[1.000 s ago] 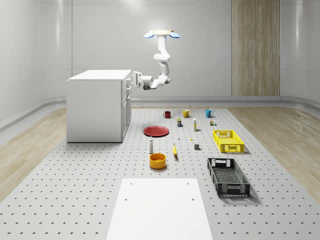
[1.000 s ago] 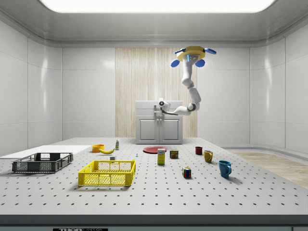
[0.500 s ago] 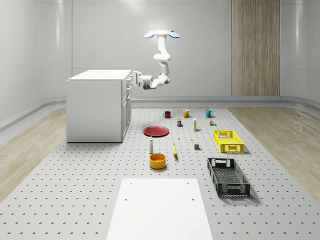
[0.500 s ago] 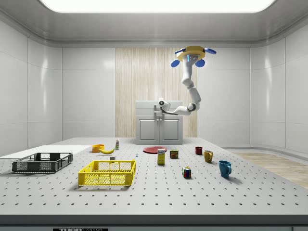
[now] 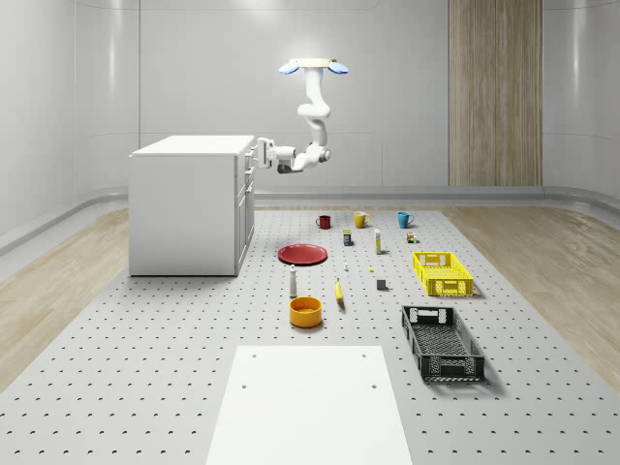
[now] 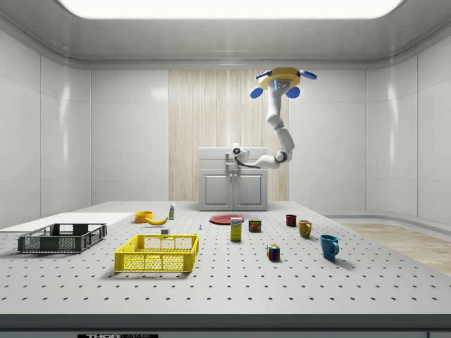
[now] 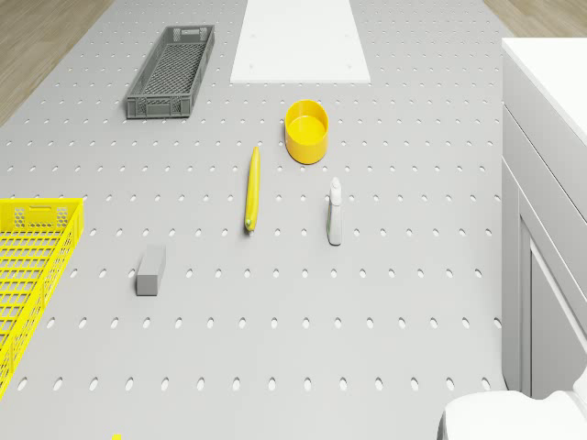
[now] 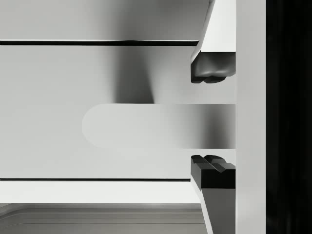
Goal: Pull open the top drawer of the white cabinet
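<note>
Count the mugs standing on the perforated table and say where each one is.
3, in a row past the red plate: red mug, yellow mug, blue mug.

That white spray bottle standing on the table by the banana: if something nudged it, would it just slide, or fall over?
Probably fall. The spray bottle stands upright, tall and narrow on a small base, so a push near its top would likely tip it. It looks like light plastic, so even a gentle bump might do it. Once down, it could roll toward the banana.

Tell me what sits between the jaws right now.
The top drawer's handle lies in the gap of the open gripper; the jaws stand apart on either side of it, as the wrist view shows.
</note>
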You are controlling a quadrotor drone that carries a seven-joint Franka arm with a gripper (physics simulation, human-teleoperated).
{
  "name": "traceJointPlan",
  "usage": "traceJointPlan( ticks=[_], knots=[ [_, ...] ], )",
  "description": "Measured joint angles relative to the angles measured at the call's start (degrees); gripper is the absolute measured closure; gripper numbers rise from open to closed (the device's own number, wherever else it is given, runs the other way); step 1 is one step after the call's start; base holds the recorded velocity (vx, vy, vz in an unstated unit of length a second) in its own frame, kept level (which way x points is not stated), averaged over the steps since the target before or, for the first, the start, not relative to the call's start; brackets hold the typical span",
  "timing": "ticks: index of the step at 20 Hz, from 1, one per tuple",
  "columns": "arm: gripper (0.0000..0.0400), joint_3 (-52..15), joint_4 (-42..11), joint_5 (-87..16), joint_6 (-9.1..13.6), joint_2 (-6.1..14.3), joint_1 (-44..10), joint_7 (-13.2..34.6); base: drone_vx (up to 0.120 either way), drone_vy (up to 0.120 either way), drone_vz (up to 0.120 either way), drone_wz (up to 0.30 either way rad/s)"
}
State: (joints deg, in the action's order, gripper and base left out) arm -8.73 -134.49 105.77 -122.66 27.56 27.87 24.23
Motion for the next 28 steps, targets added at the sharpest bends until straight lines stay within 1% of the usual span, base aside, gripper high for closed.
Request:
traceJointPlan(
  ticks=[3,4,5,6,9,13,14,15,16,17,19,22,25,26,27,28],
  knots=[
    [0.0257,-0.27,0.01,0.06,0.14,0.03,-0.36,0.11,0.0,0.0,0.0,0.0],
    [0.026,-0.34,0.0,0.04,0.16,0.03,-0.43,-0.37,0.0,0.0,0.0,0.0],
    [0.0253,-0.49,0.09,-0.37,0.17,0.14,-0.66,1.17,0.0,0.0,0.0,0.0],
    [0.0263,-0.32,-0.32,0.47,0.32,-0.27,-0.46,-2.29,0.0,0.0,0.0,0.0],
    [0.028,-0.06,-0.67,0.0,0.81,0.4,-0.8,-1.21,0.0,0.0,0.0,0.0],
    [0.0273,0.23,-1.19,-0.85,1.53,1.22,-1.36,0.49,0.0,0.0,0.0,0.0],
    [0.022,0.69,-1.92,-0.36,1.87,0.67,-1.01,-4.07,0.0,0.0,0.0,0.0],
    [0.0106,2.12,-2.14,-4.32,2.19,0.34,-0.12,-3.28,0.0,0.0,0.0,0.0],
    [0.0147,3.83,-1.34,-7.08,2.15,1.0,0.94,0.9,0.0,0.0,0.0,0.0],
    [0.018,4.33,-1.42,-6.82,1.91,1.33,1.47,1.26,0.0,0.0,0.0,0.0],
    [0.0225,4.43,-1.91,-5.8,2.02,1.99,1.37,1.28,0.0,0.0,0.0,0.0],
    [0.0262,4.83,-2.82,-5.18,2.67,3.09,0.94,1.41,0.0,0.0,0.0,0.0],
    [0.0278,5.67,-3.97,-5.44,3.79,4.4,0.31,1.2,0.0,0.0,0.0,0.0],
    [0.0242,6.14,-4.78,-4.96,4.17,4.31,0.42,-1.99,0.0,0.0,0.0,0.0],
    [0.0114,7.31,-5.61,-7.83,5.03,3.99,0.8,-2.53,0.0,0.0,0.0,0.0],
    [0.0128,8.4,-5.25,-10.1,5.26,4.86,0.97,1.76,0.0,0.0,0.0,0.0]
  ],
)
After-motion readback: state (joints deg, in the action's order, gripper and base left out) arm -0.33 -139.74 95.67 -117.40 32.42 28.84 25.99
